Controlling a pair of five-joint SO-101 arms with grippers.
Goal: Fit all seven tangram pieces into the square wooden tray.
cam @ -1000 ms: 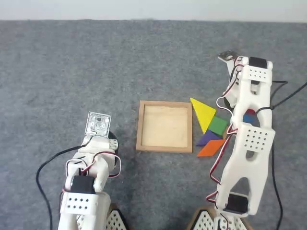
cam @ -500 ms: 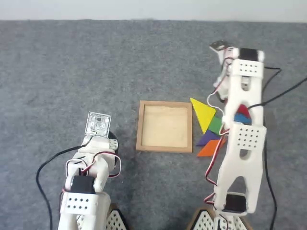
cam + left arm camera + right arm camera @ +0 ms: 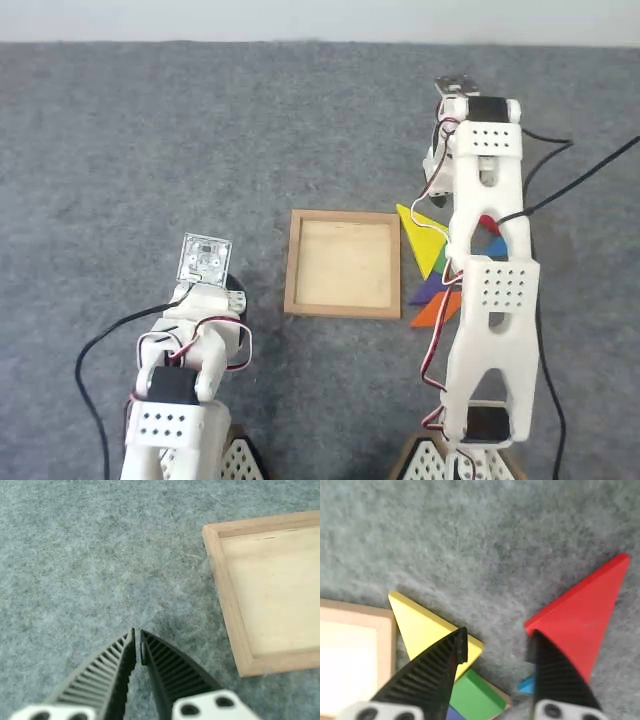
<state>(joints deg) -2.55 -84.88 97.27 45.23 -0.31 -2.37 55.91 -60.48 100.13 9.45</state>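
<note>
- Tray (image 3: 293, 262) sits mid-table on the grey felt mat (image 3: 150, 130). It's square and wooden, and its floor is bare wood.
- Pieces are all bunched just right of the tray. The yellow triangle (image 3: 420, 235) has its far tip just beside the tray's far right corner.
- The purple piece (image 3: 430, 288) and orange piece (image 3: 432, 312) lie nearer, partly under the right arm (image 3: 490, 290).
- The red triangle (image 3: 487, 222) and blue piece (image 3: 497, 246) peek through the arm's frame from above.
- The right wrist view also shows a green piece (image 3: 470, 697) tucked against the yellow one's near edge.
- The right gripper (image 3: 497, 640) is out over the pile with its fingers spread wide and nothing pinched. The gap sits over bare mat between the yellow and red triangles. Can't tell if either finger touches a piece.
- The left arm (image 3: 190, 380) is parked near-left. The left gripper (image 3: 137, 632) has its fingers pressed almost together, just a thin slit, and holds nothing. Its tips are over the mat left of the tray, apart from it.
</note>
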